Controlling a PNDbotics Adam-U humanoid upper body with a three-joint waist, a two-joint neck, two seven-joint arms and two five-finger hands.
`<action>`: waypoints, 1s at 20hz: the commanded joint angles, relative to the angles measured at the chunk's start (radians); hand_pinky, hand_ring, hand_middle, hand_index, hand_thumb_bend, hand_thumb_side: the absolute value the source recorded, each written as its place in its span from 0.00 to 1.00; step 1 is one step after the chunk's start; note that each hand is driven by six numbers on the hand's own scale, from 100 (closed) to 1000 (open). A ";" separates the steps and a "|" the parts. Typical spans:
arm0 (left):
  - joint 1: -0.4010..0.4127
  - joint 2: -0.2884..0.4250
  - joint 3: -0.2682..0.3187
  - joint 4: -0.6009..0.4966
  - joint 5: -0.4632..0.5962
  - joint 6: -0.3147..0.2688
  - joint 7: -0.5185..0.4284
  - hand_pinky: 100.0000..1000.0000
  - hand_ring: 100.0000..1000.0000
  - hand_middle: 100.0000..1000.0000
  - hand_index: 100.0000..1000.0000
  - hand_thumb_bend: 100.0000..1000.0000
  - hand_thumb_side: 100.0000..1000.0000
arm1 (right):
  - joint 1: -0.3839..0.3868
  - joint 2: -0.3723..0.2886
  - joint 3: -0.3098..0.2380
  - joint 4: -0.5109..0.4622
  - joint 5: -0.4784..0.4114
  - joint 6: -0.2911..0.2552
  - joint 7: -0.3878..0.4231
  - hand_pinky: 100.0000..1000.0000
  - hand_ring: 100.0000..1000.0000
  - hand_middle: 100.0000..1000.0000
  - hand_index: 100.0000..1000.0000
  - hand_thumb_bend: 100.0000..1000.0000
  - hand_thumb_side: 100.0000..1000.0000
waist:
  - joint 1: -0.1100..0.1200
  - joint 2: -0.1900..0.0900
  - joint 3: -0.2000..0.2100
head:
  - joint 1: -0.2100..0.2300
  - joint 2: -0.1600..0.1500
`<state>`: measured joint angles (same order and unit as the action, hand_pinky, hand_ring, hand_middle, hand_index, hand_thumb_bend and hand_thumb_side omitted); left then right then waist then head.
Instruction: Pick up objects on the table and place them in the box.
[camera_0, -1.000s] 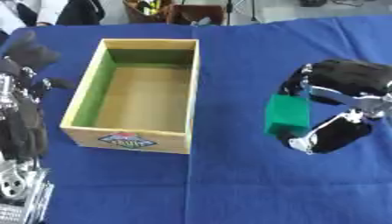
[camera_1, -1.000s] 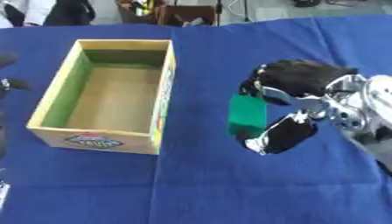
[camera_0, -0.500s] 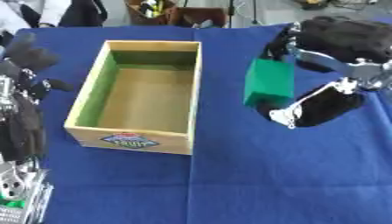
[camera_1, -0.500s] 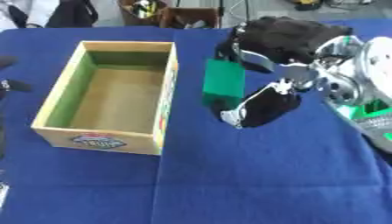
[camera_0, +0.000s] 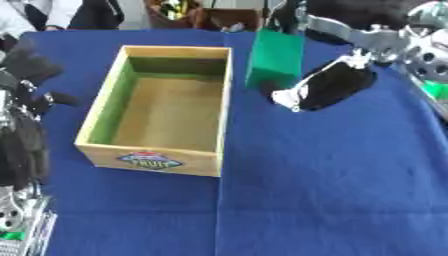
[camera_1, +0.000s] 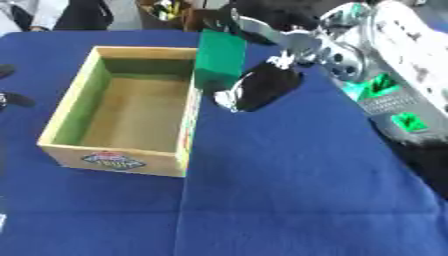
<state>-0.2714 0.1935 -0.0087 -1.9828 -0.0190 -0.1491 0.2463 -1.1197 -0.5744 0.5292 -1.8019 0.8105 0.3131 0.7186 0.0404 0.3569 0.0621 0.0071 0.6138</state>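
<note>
Risk: right robot hand (camera_0: 328, 85), clamped on flat green rectangular block (camera_0: 275, 57), may clip open wooden box (camera_0: 166, 107) wall; left robot hand (camera_0: 22, 95) idle, fingers relaxed.

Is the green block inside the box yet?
Not yet. The right robot hand holds the green block beside the box.

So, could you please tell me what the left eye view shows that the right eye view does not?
Only the left eye view shows more than the fingertips of the idle left robot hand at the left edge. The right eye view shows more of the right forearm's green lights. Both show the wooden box, empty, and the right robot hand holding the green block beside the box's right wall.
</note>
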 joint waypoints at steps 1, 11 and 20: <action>-0.006 0.011 -0.005 -0.017 0.002 -0.001 -0.005 0.44 0.74 0.87 0.70 0.00 0.98 | -0.040 0.048 -0.023 0.061 0.033 -0.006 -0.024 0.76 0.73 0.32 0.44 0.00 0.44 | -0.002 -0.025 0.003 | -0.005 -0.006; -0.014 0.004 -0.012 -0.017 0.010 0.000 -0.013 0.44 0.74 0.87 0.70 0.00 0.99 | -0.106 0.268 -0.065 0.324 0.119 -0.016 -0.109 0.78 0.73 0.30 0.44 0.00 0.44 | 0.000 -0.016 0.025 | -0.029 -0.017; -0.021 -0.001 -0.016 -0.017 0.014 0.001 -0.019 0.44 0.74 0.87 0.70 0.00 0.99 | -0.138 0.426 -0.101 0.551 0.208 -0.036 -0.196 0.79 0.73 0.30 0.43 0.00 0.42 | -0.006 0.001 0.053 | -0.047 -0.027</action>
<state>-0.2818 0.1838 -0.0209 -1.9828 -0.0083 -0.1469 0.2319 -1.2270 -0.1656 0.4432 -1.2693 0.9997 0.2789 0.5369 0.0335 0.3774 0.1126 -0.0364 0.5991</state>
